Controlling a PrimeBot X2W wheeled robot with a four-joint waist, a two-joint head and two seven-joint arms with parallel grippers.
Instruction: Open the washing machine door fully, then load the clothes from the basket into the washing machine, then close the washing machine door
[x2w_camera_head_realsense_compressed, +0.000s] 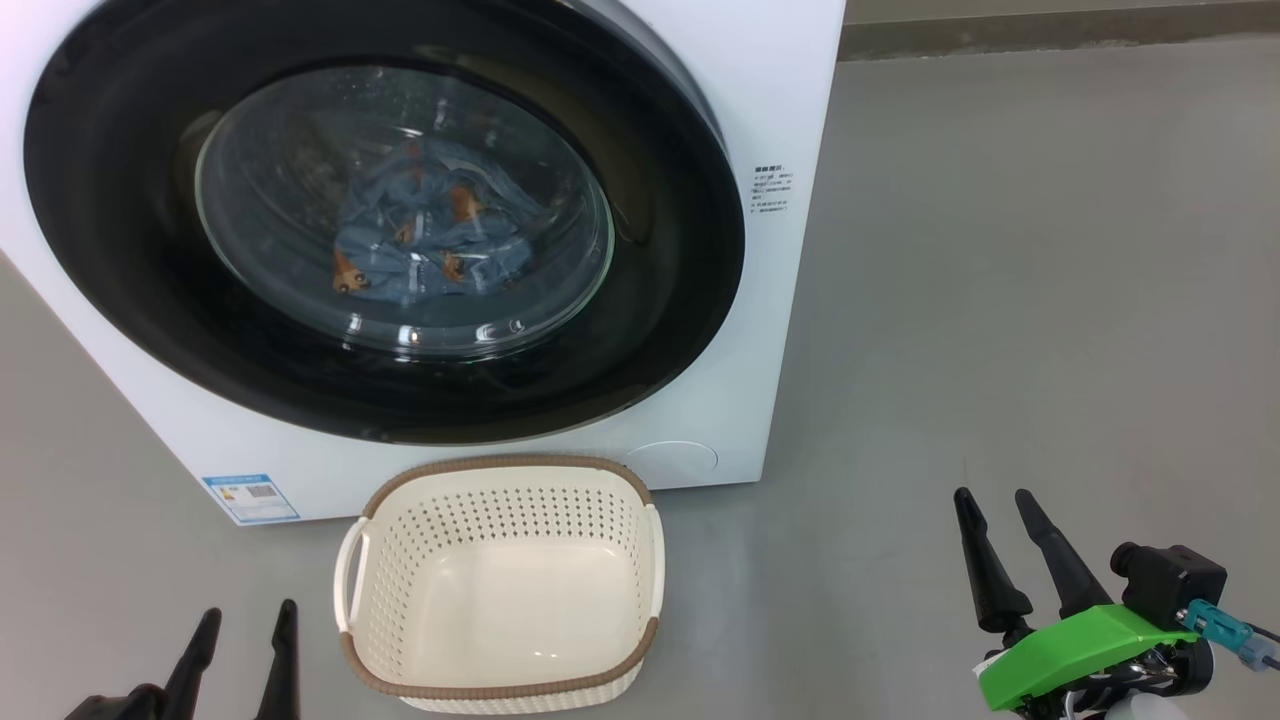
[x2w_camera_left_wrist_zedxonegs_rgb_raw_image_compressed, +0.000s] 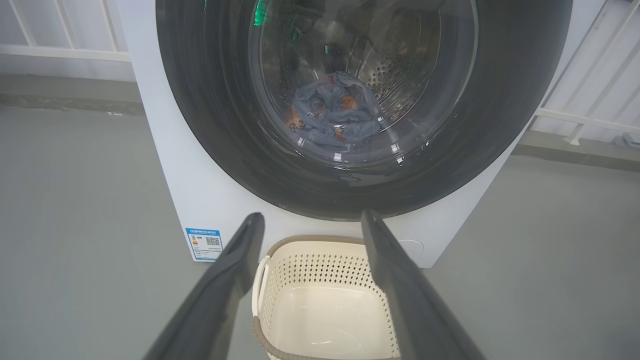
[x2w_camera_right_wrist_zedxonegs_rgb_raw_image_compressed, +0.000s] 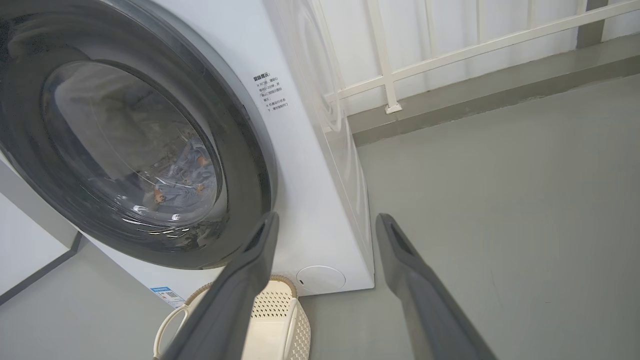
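The clothes (x2w_camera_head_realsense_compressed: 430, 240) are seen in the washer (x2w_camera_head_realsense_compressed: 780, 100) behind the shut door (x2w_camera_head_realsense_compressed: 130, 300). The basket (x2w_camera_head_realsense_compressed: 500, 465) is set on the floor (x2w_camera_head_realsense_compressed: 1000, 300) just before it. The left gripper (x2w_camera_head_realsense_compressed: 250, 612) and right gripper (x2w_camera_head_realsense_compressed: 993, 495) are spread, nothing grasped.

washing machine (x2w_camera_head_realsense_compressed: 790, 100) 1 | door (x2w_camera_head_realsense_compressed: 120, 250) 1 | basket (x2w_camera_head_realsense_compressed: 500, 465) 1 | clothes heap (x2w_camera_head_realsense_compressed: 430, 240) 1 | hands (x2w_camera_head_realsense_compressed: 251, 608) (x2w_camera_head_realsense_compressed: 992, 493) 2

Views share washing machine (x2w_camera_head_realsense_compressed: 765, 300), basket (x2w_camera_head_realsense_compressed: 500, 525).

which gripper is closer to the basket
Left. The left gripper is close beside the basket, on its left; the right gripper is well off to its right.
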